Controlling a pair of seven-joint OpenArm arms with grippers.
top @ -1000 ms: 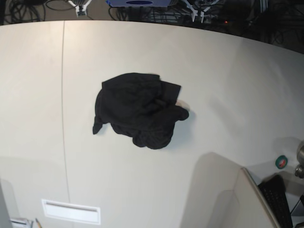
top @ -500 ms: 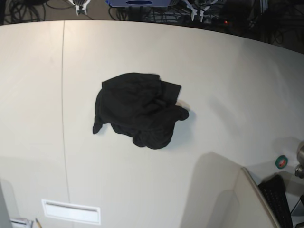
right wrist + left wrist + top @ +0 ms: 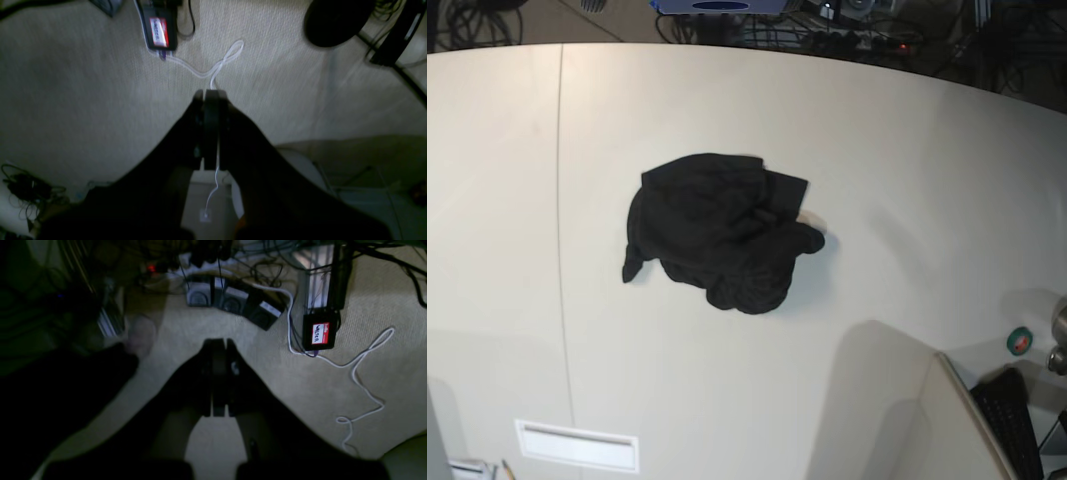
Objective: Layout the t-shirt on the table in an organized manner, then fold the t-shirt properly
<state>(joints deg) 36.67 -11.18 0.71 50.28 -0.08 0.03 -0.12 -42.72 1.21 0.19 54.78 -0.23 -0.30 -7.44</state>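
The black t-shirt [image 3: 717, 230] lies crumpled in a heap near the middle of the off-white table [image 3: 907, 180]; no print shows. It is out of both wrist views. My left gripper [image 3: 218, 343] is shut and empty, hanging over carpet floor beyond the table. My right gripper [image 3: 210, 95] is also shut and empty over the carpet. Both grippers are far from the shirt and almost entirely out of the base view.
A thin seam [image 3: 558, 200] runs down the table's left part. A green tape roll [image 3: 1020, 341], a black keyboard [image 3: 1012, 420] and a white panel [image 3: 957, 420] sit at the front right. Cables and a black box with a red label [image 3: 319, 333] lie on the floor.
The white gripper tips seen at the table's far edge have drawn back out of the top of the base view. The shirt has not moved.
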